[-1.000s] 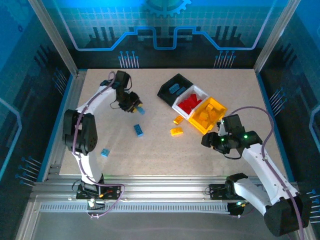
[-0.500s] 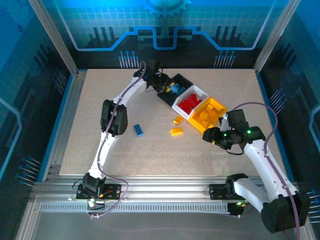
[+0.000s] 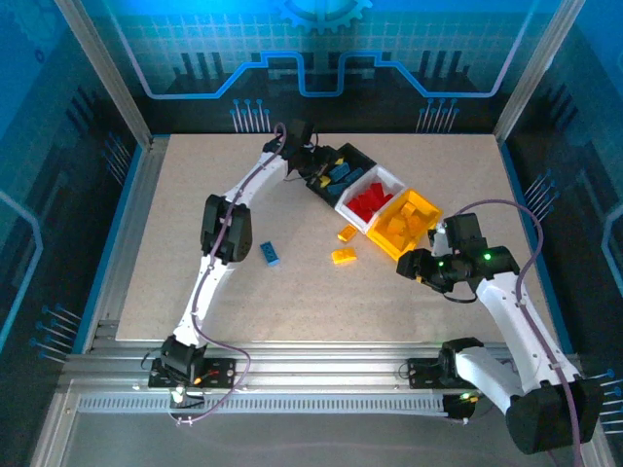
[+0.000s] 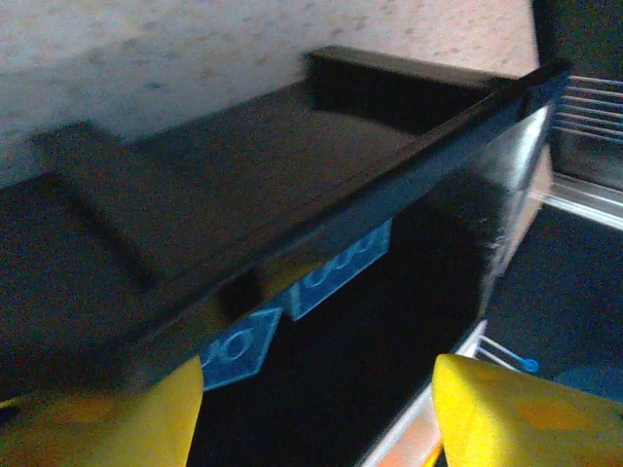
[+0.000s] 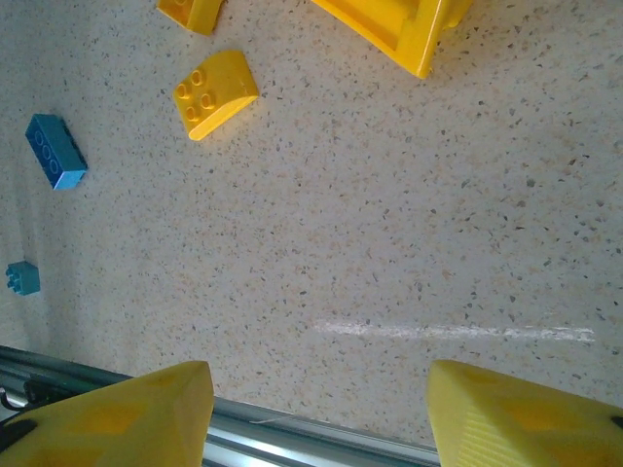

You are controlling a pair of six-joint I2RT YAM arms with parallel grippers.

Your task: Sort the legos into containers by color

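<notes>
Three joined containers sit at the back centre: a black bin with blue legos, a white bin with red legos, and a yellow bin with yellow legos. My left gripper hangs open over the black bin's back-left edge. In the left wrist view its yellow fingers stand apart with nothing between them, and two blue legos lie below the black rim. My right gripper is open and empty above bare table, just in front of the yellow bin.
Two yellow-orange legos lie loose on the table in front of the bins. A blue lego lies left of them. The right wrist view also catches a small blue lego near the front rail.
My left arm swung from the table's left side to the black bin with a blue lego, then opened and let it go into the bin. My right gripper shifted slightly.
</notes>
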